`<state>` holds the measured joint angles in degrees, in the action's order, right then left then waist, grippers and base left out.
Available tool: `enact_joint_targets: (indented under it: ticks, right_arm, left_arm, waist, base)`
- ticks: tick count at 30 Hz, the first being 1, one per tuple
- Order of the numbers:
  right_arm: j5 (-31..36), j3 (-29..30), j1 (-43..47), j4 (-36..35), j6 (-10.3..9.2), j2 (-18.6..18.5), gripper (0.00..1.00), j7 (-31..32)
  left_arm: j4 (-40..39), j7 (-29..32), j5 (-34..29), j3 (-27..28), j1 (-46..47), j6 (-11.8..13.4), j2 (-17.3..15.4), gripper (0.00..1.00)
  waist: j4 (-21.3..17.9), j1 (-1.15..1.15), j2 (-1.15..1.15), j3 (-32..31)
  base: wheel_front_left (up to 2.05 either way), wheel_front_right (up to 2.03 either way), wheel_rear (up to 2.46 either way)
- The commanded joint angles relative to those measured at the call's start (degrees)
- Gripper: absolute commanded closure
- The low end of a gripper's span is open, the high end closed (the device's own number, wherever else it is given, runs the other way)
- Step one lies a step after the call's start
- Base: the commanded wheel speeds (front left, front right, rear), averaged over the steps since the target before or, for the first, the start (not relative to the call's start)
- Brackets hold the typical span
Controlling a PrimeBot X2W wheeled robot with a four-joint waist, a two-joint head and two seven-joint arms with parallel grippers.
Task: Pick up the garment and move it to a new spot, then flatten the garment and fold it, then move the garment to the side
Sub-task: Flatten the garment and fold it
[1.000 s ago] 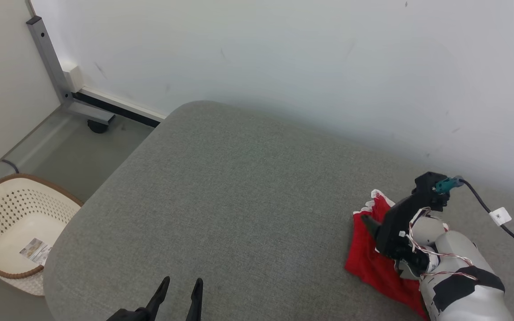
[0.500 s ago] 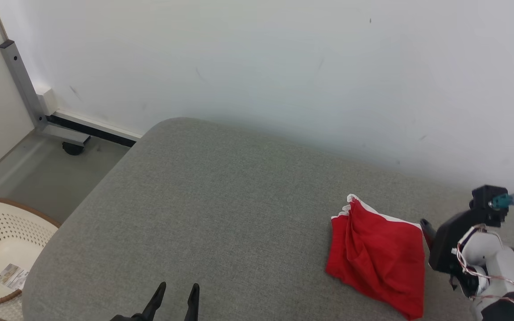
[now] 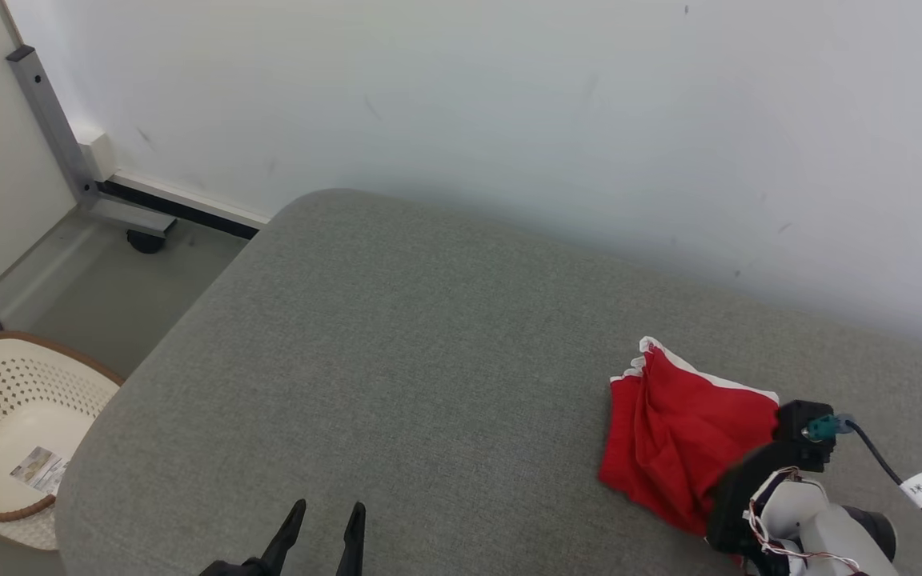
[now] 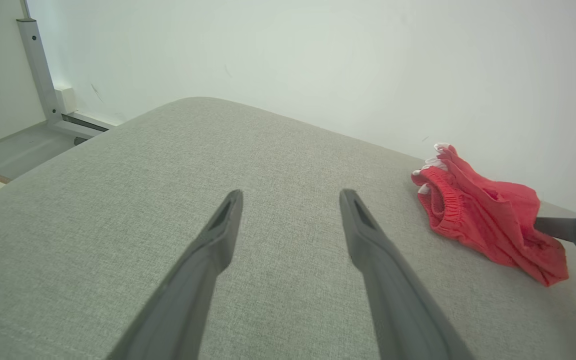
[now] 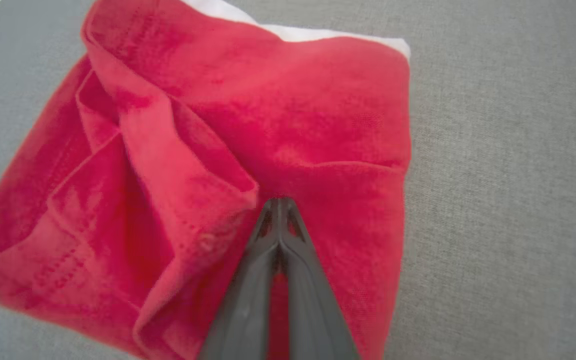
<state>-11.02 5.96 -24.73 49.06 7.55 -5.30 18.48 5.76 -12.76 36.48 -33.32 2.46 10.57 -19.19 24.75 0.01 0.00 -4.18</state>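
Garment (image 3: 685,432) lies in rumpled fold on right part of cushion (image 3: 429,360), near wall (image 3: 509,104). Right claw (image 5: 279,202) clenched on fabric at its middle; left claw (image 4: 292,192) released, well apart. You may read fold as roughly done, tidying it as step in hand.

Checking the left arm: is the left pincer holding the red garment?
No, the left pincer stands open over the grey cushion, apart from the red garment.
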Motion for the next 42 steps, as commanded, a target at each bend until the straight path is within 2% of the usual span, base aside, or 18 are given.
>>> enact_joint_targets:
  ticks: [1, 9, 15, 19, 20, 21, 25, 29, 34, 40, 42]
  right_arm:
    - [-0.97, -0.85, -0.45, 0.23, -0.12, 0.73, 1.00, -0.27]
    - [-5.74, -11.01, -1.67, -0.65, -0.12, 2.36, 1.00, 0.53]
    - [-14.73, -21.95, -2.00, -1.96, -0.12, 2.34, 1.00, 1.04]
    - [-20.11, -26.64, -3.92, -3.69, -0.12, 2.38, 1.00, 0.51]
    - [-20.92, -27.09, -4.58, -4.19, -0.12, 2.37, 0.72, 0.23]
    - [-21.77, -27.13, -5.34, -4.38, -0.12, 2.36, 0.00, 0.15]
    - [-21.33, -25.08, -8.91, -4.20, -0.12, 2.24, 0.00, 1.75]
    - [-17.40, -20.29, -10.91, -3.91, -0.12, -1.18, 0.00, 3.36]
    - [-11.91, -11.50, -8.80, -2.43, -0.12, -5.08, 0.00, 5.31]
    - [-5.44, -4.31, -5.35, -0.92, -0.12, -5.85, 0.00, 5.83]
    - [-3.48, -1.15, -4.16, -0.15, -0.12, -4.43, 0.00, 5.28]
  left_arm:
    - [0.20, -0.30, 0.55, 0.01, 0.70, -0.16, 0.15, 0.00]
    - [0.70, -0.45, 0.86, 0.67, 0.13, 0.05, -0.51, 0.00]
    - [0.78, -0.53, 1.18, 0.45, 0.39, -0.17, -0.35, 0.00]
    - [0.87, -0.59, 1.27, 0.68, 0.33, 0.11, -0.54, 0.00]
    - [0.87, -0.63, 1.29, 0.74, 0.20, 0.22, -0.61, 0.00]
    - [0.88, -0.69, 1.35, 0.85, 0.02, 0.33, -0.69, 0.00]
    - [0.59, -0.89, 1.58, 1.26, -1.01, 0.64, -0.98, 0.00]
    - [0.07, -1.06, 1.72, 1.38, -1.69, 0.85, -1.18, 0.00]
    - [-0.64, -1.41, 1.00, 1.19, -1.87, 0.47, -1.36, 0.00]
    - [-1.39, -1.86, 0.25, 1.34, -2.08, 0.36, -1.18, 0.00]
    - [-1.43, -1.94, 0.04, 1.24, -1.97, 0.23, -0.89, 0.00]
  waist:
    - [0.78, -0.01, 0.00, 0.05]
    - [1.08, -0.01, 0.00, -0.65]
    - [0.87, -0.01, 0.00, -1.03]
    - [0.27, -0.01, 0.00, -1.38]
    - [0.09, -0.01, 0.00, -1.52]
    - [-0.15, -0.01, 0.00, -1.73]
    - [-1.15, -0.01, 0.00, -2.60]
    - [-2.12, -0.01, 0.00, -3.19]
    - [-2.75, -0.01, 0.00, -3.14]
    - [-3.41, -0.01, 0.00, -2.03]
    - [-3.55, -0.01, 0.00, -1.36]
  base:
    - [0.00, 0.00, 0.00]
    - [0.00, 0.00, 0.00]
    - [0.00, 0.00, 0.00]
    - [0.00, 0.00, 0.00]
    - [0.00, 0.00, 0.00]
    - [0.00, 0.00, 0.00]
    - [0.00, 0.00, 0.00]
    - [0.00, 0.00, 0.00]
    - [0.00, 0.00, 0.00]
    - [0.00, 0.00, 0.00]
    - [0.00, 0.00, 0.00]
